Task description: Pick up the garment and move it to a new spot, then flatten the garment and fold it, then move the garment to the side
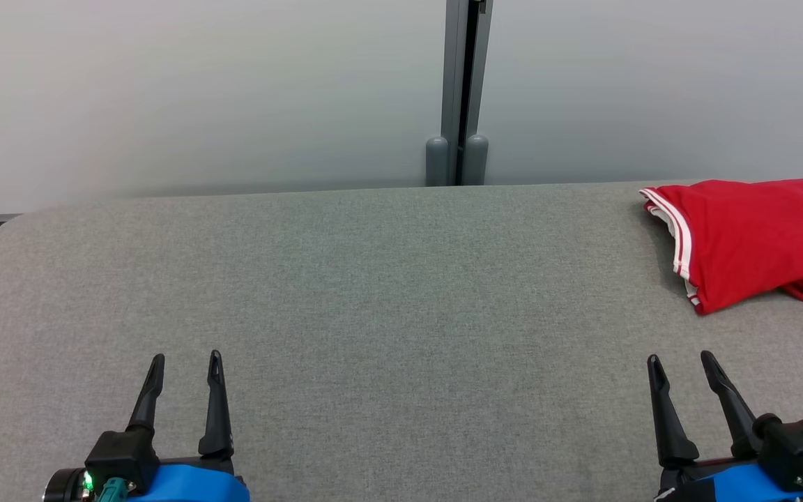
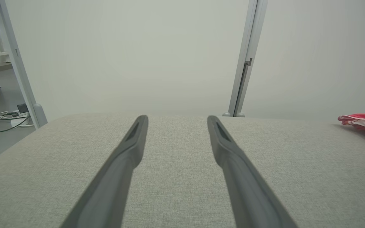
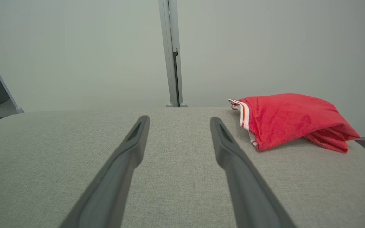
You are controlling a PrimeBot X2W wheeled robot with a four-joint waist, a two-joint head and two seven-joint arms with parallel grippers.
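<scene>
Although doubled over into a compact bundle, cannot call the red garment (image 1: 750, 237) crisply squared: looks loosely layered, with white-striped trim facing the middle of the surface and a lower layer poking out at the right. Lies at the far right of the grey padded table (image 1: 373, 293), close to the back edge, touched by neither tool. Moving outward, finds the right gripper (image 1: 681, 357) nearest, low at the near edge, fingers spread wide and holding nothing, aimed past the bundle's left side with bare cloth surface between. Finds the left gripper (image 1: 186, 355) well apart on the opposite side, likewise spread wide and empty, resting over bare table. Further back, a pale partition (image 1: 164, 90) and a grey post (image 1: 459, 90) standing behind the far edge. Fits two stages equally: a bundle waiting to be lifted and carried to a fresh spot, or a folded piece already set off to the side with both arms at rest. Cannot settle between them from this one look, so cannot name the step in hand, nor prescribe a next move.
</scene>
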